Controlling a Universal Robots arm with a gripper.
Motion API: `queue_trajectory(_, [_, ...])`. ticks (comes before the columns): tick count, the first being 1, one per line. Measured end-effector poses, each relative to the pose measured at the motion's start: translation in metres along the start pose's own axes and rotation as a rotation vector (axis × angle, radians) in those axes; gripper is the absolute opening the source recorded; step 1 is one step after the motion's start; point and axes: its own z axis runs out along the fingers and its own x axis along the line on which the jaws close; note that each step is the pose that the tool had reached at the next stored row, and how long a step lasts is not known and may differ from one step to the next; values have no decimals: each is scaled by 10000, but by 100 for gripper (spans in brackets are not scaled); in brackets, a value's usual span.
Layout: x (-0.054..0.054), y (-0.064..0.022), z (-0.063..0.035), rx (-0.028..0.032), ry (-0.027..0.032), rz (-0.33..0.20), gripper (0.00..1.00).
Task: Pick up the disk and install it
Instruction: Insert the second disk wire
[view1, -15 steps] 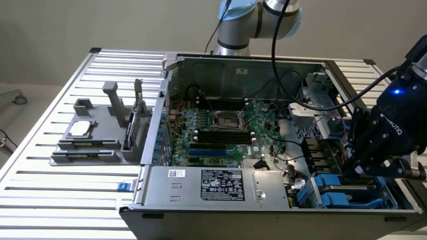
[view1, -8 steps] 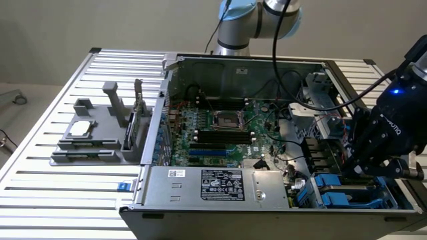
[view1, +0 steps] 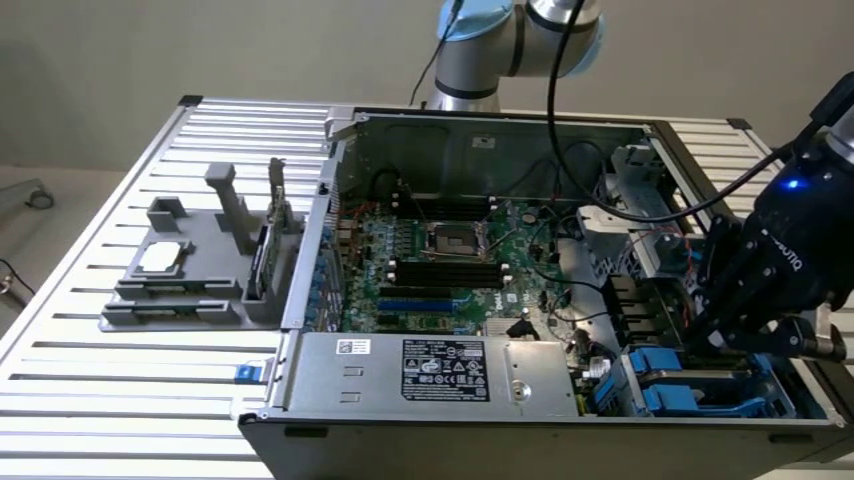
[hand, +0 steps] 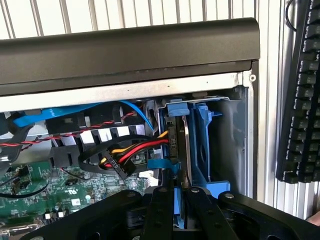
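Here the gripper (hand: 179, 200) is narrowed to a slim gap, its fingers (hand: 161, 210) not yet clamped on the disk (hand: 180, 145), held edge-up in the blue drive bay (view1: 701, 385) at the case's near corner, on the exterior view's right

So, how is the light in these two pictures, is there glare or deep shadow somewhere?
In the exterior view the light is even and soft; the gripper is a dark shape with little detail, and a small blue lamp glows on it. In the wrist view the slatted table looks bright and washed out, while the black case edge is dark and the blue disk carrier is well lit.
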Motion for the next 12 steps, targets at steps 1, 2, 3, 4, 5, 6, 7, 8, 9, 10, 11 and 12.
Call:
queue_trajectory(1, [0, 1, 6, 2, 12, 17, 16])
queue_trajectory(2, [1, 2, 11, 5, 24, 33, 16])
queue_trajectory(3, [1, 2, 18, 7, 36, 48, 16])
queue_trajectory(4, [1, 3, 23, 10, 44, 62, 16])
queue_trajectory(5, [2, 4, 28, 12, 52, 74, 16])
queue_trajectory(6, [1, 5, 33, 14, 61, 87, 16])
queue_trajectory(7, [2, 5, 36, 16, 70, 98, 16])
queue_trajectory(8, [2, 6, 37, 16, 77, 110, 16])
queue_trajectory(9, [2, 7, 40, 17, 88, 120, 16])
queue_trajectory(10, [1, 8, 41, 18, 97, 128, 17])
queue_trajectory(11, [-4, 7, 34, 23, 98, 136, 23])
queue_trajectory(12, [-13, 6, 13, 27, 97, 144, 23])
